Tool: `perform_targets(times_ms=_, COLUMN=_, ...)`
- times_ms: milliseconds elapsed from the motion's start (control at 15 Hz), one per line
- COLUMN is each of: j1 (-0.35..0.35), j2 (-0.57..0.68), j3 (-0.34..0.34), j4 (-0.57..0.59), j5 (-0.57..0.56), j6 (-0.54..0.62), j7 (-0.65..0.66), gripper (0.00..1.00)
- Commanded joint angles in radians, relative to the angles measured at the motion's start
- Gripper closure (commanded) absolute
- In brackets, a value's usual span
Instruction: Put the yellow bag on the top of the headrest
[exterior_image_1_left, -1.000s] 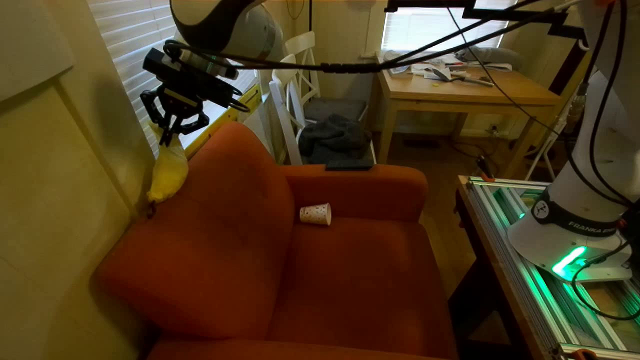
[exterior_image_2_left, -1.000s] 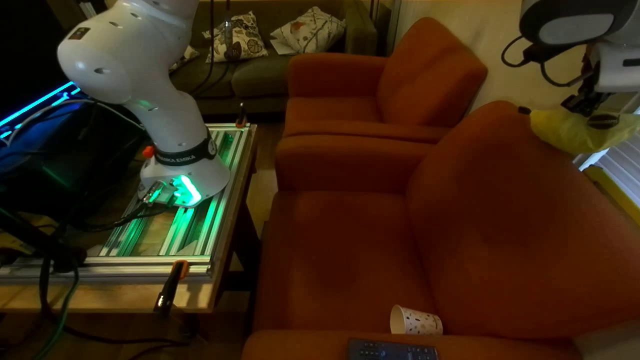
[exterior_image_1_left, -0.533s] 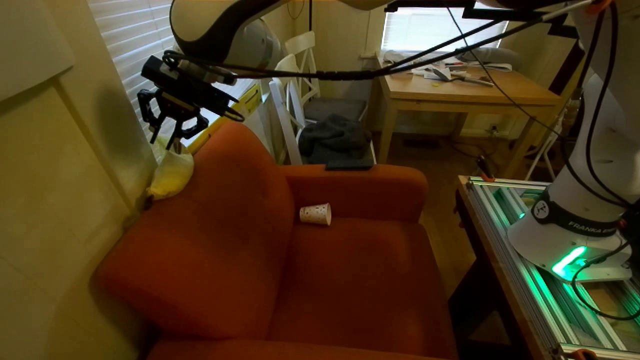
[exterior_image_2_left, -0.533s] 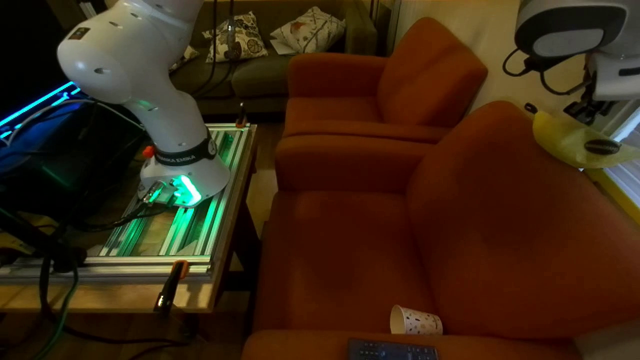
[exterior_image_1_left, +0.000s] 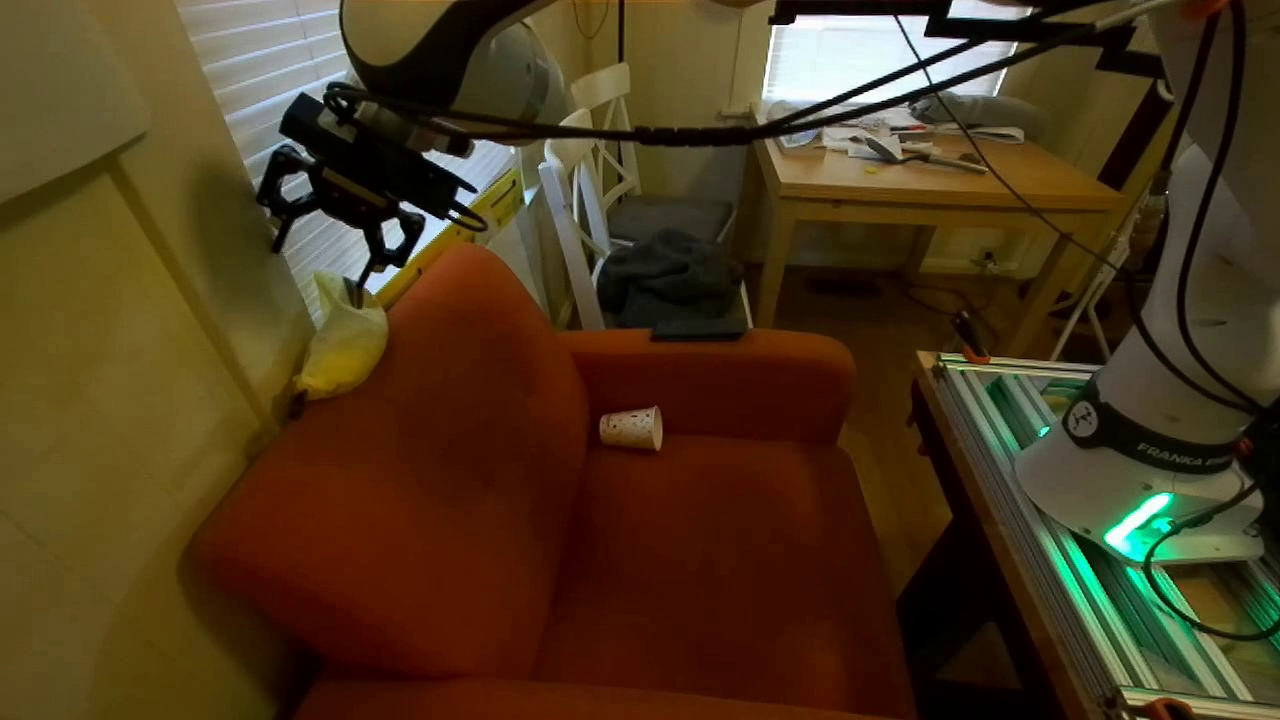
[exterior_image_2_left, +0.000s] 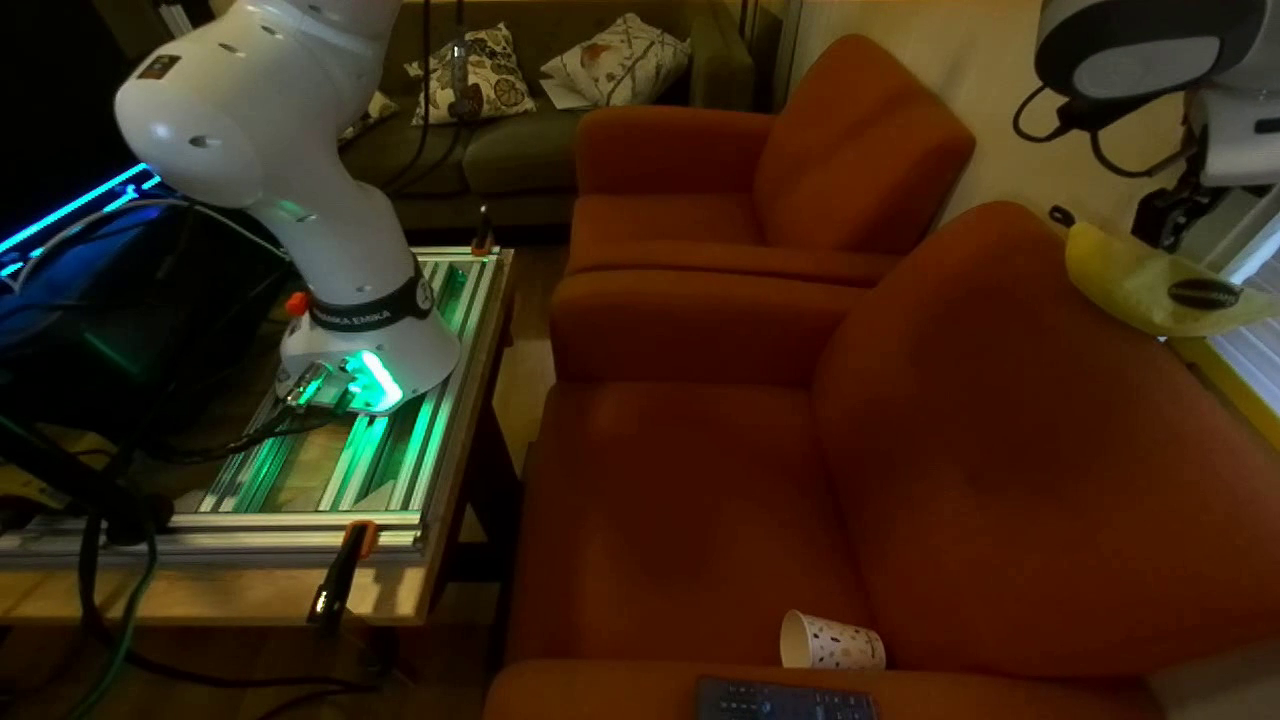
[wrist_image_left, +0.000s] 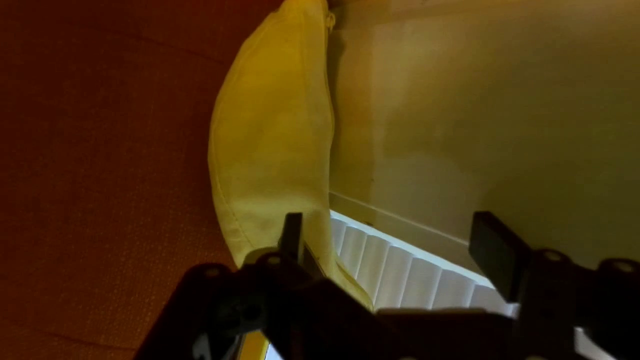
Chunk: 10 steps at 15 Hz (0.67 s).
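The yellow bag (exterior_image_1_left: 345, 350) lies lengthwise along the rounded top edge of the rust-orange headrest (exterior_image_1_left: 430, 430), close to the wall. A dark oval label marks the bag (exterior_image_2_left: 1130, 275) in an exterior view. Just above its raised end, my gripper (exterior_image_1_left: 318, 270) stands open, jaws spread wide. In the wrist view, one of the fingers (wrist_image_left: 291, 235) overlaps the bag (wrist_image_left: 272, 130), and whether they touch I cannot tell. The opposite finger is well off to the side, over wall and blinds. Nothing is held between them. The headrest (wrist_image_left: 110, 150) fills the left of that view.
A wall (exterior_image_1_left: 110, 450) and window blinds (wrist_image_left: 415, 270) stand right behind the headrest. A speckled paper cup (exterior_image_1_left: 630, 428) lies on the seat. A remote (exterior_image_2_left: 785, 700) rests on the armrest. White chairs (exterior_image_1_left: 575, 215) stand beyond the sofa.
My gripper has gone from shut on the yellow bag to wide open, letting it go. The bag has settled slightly on the headrest edge and then stayed still.
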Motion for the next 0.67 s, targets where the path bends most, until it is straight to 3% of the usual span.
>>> perform_targets(times_ms=0, j1=0.020, j2=-0.086, j3=-0.036, j4=-0.094, j5=-0.028, j6=-0.021, j7=0.036, gripper=0.00)
perform_targets(times_ms=600, j1=0.068, j2=-0.280, j3=-0.131, j4=-0.307, j5=-0.237, j6=-0.135, j7=-0.039, gripper=0.00)
